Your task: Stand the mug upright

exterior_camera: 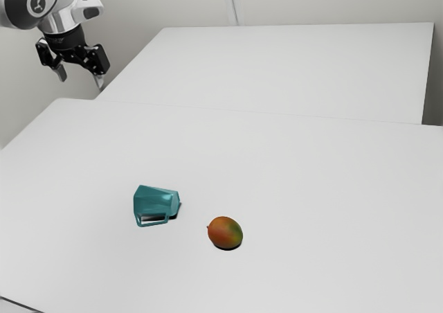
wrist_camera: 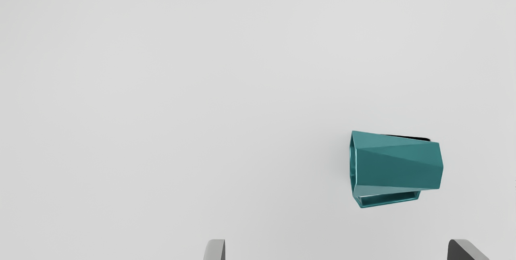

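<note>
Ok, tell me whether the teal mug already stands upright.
No, the mug lies on its side on the table, its mouth facing sideways.

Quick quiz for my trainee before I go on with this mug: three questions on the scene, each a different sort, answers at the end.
1. Fill in: in the exterior view, the orange-green fruit lies toward the view's ____ from the mug.
2. True or false: the mug stands upright on its base.
3. Choose: the jaws are A) shut on the mug, B) open and holding nothing, C) shut on the fruit.

Key: 1 right; 2 false; 3 B.
</note>
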`<state>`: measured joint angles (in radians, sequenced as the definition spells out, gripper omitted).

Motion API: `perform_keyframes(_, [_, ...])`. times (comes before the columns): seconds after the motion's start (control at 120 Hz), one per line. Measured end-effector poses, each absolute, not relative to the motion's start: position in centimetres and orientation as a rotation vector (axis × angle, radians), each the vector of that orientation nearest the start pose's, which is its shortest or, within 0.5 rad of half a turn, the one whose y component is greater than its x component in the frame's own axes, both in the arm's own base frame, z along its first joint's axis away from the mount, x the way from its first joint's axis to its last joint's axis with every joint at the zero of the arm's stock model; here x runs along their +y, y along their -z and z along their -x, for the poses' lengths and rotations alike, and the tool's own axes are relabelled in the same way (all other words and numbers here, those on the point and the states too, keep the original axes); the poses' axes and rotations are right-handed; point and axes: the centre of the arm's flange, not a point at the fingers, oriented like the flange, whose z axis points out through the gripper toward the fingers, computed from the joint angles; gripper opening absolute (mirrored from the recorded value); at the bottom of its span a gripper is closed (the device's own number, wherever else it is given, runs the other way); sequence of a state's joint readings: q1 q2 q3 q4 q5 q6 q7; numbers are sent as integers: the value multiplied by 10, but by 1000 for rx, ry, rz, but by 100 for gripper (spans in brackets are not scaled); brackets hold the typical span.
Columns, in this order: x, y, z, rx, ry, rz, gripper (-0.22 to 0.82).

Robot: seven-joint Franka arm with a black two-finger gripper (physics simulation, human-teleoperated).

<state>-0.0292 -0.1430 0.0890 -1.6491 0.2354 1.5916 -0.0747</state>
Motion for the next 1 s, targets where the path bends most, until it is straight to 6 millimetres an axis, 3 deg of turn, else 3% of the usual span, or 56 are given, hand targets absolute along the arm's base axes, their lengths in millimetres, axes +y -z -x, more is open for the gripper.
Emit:
perform_keyframes(0.1, [59, -666, -508, -192, 128, 2917, 60])
perform_keyframes(0.358, [60, -640, -505, -163, 49, 2935, 60])
perform_keyframes(0.433, [74, -626, -505, -211, 6, 2975, 60])
perform_keyframes(0.625, [127, -555, -516, -455, -197, 3155, 60])
perform_keyframes(0.8, [157, -477, -520, -695, -422, 3312, 60])
perform_keyframes(0.867, [161, -452, -522, -760, -495, 3349, 60])
perform_keyframes(1.0, [152, -409, -525, -835, -647, 3410, 60])
